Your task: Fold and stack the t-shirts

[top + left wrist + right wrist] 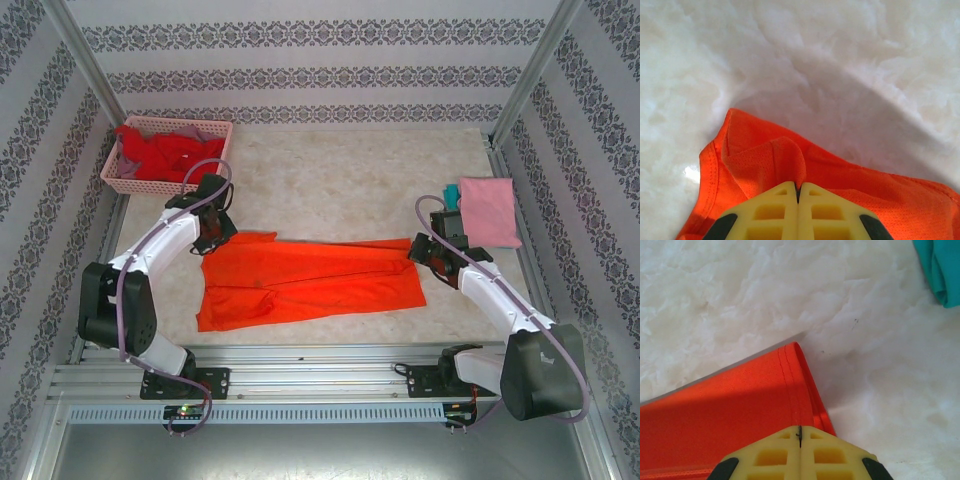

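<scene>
Left gripper (pixel 798 192) and right gripper (pixel 799 432) each pinch one end of the orange t-shirt (pixel 300 280), probably to fold it.

The orange t-shirt (pixel 310 280) lies on the table (pixel 340 170) with its far edge held up by both grippers, folded lengthwise into a long band running left to right, wider at its left end. Its cloth is a fine mesh with a stitched hem. The left gripper (pixel 798 186) pinches a raised fold at the far left corner, and the right gripper (pixel 799 429) is closed at the hem of the far right corner. The pink t-shirt (pixel 488 210) lies folded at the right edge, with the teal t-shirt (pixel 450 192) just beside it. A red t-shirt (pixel 160 152) sits crumpled in the basket (pixel 115 185).
</scene>
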You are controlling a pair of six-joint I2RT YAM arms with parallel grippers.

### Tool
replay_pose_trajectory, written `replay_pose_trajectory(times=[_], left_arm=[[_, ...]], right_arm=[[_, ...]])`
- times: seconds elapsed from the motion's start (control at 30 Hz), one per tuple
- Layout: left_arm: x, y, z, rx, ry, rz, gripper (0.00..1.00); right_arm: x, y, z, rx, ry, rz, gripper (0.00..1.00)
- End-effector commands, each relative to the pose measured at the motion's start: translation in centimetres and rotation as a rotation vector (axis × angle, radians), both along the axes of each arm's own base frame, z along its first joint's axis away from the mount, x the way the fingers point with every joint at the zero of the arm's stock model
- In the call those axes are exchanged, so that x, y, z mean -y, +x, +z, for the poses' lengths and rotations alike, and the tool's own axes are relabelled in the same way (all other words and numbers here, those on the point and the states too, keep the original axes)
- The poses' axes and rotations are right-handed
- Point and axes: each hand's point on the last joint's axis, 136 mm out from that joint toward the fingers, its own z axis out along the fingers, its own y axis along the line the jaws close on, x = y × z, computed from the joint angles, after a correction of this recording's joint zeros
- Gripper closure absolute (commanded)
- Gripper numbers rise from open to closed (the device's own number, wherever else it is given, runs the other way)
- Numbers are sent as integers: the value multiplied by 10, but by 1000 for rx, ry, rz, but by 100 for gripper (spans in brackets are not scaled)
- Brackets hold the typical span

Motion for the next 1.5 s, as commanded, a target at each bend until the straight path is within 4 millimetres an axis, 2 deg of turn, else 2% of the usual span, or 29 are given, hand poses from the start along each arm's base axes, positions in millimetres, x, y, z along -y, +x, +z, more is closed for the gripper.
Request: replay_pose_trajectory(times=[0.0,0.17,0.33,0.47,0.63,0.9,1.27,1.47], left_arm=[[3,-11,6,-13,-19,20,100],[7,-4,17,7,-37,25,100],[10,-7,27,-4,-59,30,100],[13,-14,35,-14,-86,40,100],[15,-27,42,-31,-117,55,100],[18,-59,34,-80,-166,88,100],[25,-101,13,-143,-256,150,100],[34,-116,3,-187,-319,144,99]], right_arm=[[-4,0,-1,-18,-7,0,100],[-10,14,4,-6,-8,18,100],[-19,30,12,6,-3,42,100],[-25,38,18,15,-2,64,100],[-27,38,18,14,1,73,100],[-26,34,12,-7,1,79,100],[-27,34,6,-34,-1,90,100],[-28,33,1,-49,-2,93,100]])
